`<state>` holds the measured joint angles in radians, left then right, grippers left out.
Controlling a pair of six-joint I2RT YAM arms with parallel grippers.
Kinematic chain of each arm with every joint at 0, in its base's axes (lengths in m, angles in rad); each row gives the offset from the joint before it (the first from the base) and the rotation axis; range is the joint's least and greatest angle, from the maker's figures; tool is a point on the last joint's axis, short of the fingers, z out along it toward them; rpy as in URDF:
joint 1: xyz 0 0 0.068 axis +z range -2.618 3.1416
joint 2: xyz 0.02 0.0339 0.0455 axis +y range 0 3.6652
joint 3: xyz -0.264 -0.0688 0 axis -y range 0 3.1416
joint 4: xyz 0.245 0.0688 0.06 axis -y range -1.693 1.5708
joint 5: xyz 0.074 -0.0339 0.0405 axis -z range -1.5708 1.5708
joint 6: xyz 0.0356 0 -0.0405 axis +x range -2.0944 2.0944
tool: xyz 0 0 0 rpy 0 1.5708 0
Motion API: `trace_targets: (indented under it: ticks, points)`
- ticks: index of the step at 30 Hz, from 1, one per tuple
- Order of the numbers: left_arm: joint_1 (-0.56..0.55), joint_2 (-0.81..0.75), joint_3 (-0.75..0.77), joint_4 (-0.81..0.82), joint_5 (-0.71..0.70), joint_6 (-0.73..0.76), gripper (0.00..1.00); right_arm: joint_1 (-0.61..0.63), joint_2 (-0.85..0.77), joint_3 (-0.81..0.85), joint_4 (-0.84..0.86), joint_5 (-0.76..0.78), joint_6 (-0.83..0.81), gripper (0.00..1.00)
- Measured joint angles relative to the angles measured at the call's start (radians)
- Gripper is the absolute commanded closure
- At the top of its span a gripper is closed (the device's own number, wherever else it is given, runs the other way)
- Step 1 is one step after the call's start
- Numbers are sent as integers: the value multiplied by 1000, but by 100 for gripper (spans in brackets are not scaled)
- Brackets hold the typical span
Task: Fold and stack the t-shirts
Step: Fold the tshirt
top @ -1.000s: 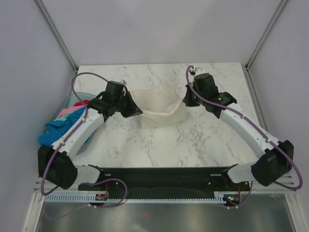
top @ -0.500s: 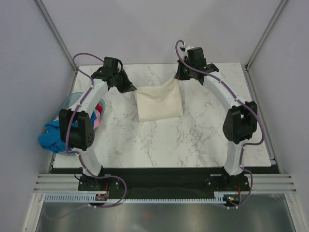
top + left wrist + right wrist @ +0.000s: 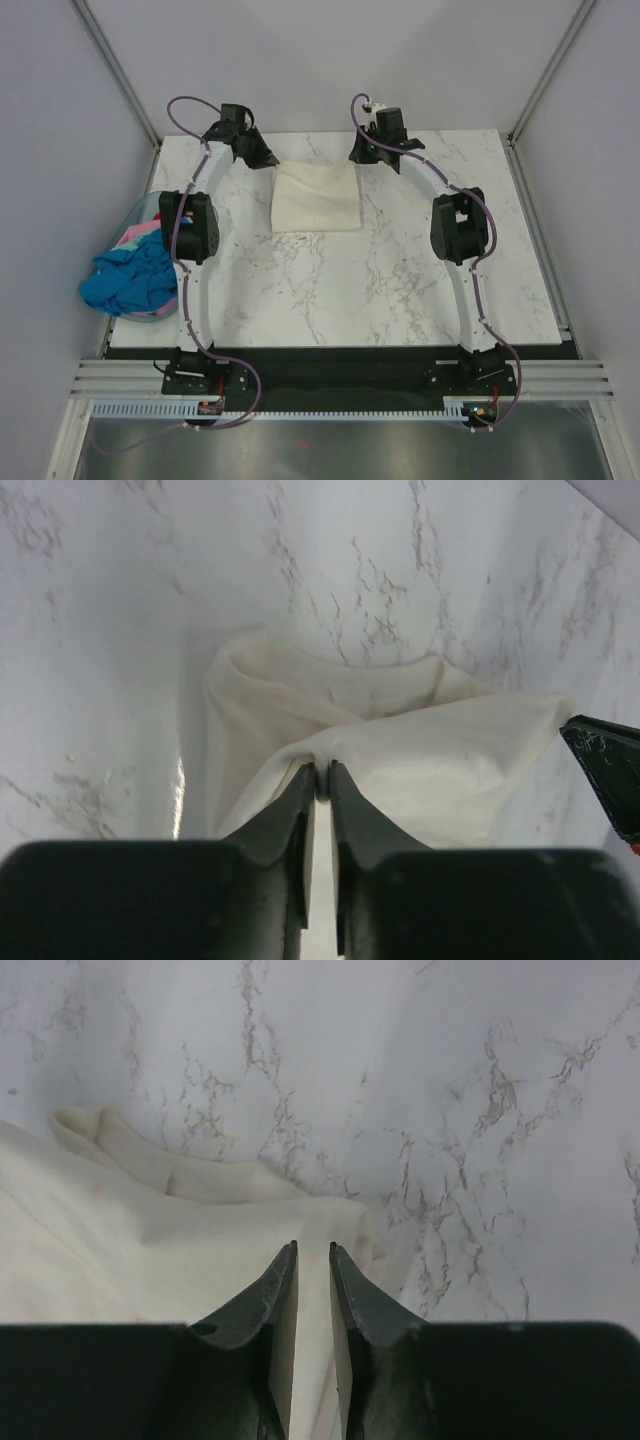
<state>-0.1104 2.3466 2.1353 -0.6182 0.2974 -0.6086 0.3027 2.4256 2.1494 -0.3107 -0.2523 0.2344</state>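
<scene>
A cream-white t-shirt (image 3: 317, 198) lies folded into a rough square at the far middle of the marble table (image 3: 380, 280). My left gripper (image 3: 268, 160) is at its far left corner, shut on a raised fold of the cloth (image 3: 322, 776). My right gripper (image 3: 360, 155) is at the far right corner. In the right wrist view its fingers hold the cloth's raised corner between them. The shirt (image 3: 440, 770) spreads out beyond the left jaws. Bright blue (image 3: 125, 282) and pink (image 3: 140, 236) t-shirts are heaped at the left.
A pale blue plastic basket (image 3: 143, 207) stands at the table's left edge, with the coloured shirts spilling over it. Both arms stretch far out along the table's sides. The right gripper's tip (image 3: 605, 770) shows in the left wrist view. Walls close in the far edge.
Both arms have stretched out to the far end and carried the held edge of the cream-white shirt away from me. It now lies flatter and squarer than before.
</scene>
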Motion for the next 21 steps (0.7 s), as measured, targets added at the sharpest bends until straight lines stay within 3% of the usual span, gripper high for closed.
trace_targets:
  ticks: [4,8,12,16,21]
  points:
    - [15,90,85,3,-14,32,66,-26,93,32,29,-26,24,52]
    - [19,84,82,3,-74,71,67,-58,70,-31,49,-47,32,48]
    - [1,30,-3,14,-96,103,67,-84,-50,-202,64,-79,35,45]
    - [-43,-24,-101,23,-71,126,68,-79,-172,-341,70,-136,40,44]
    - [-81,-27,-117,26,-50,156,68,-42,-294,-467,92,-195,38,44]
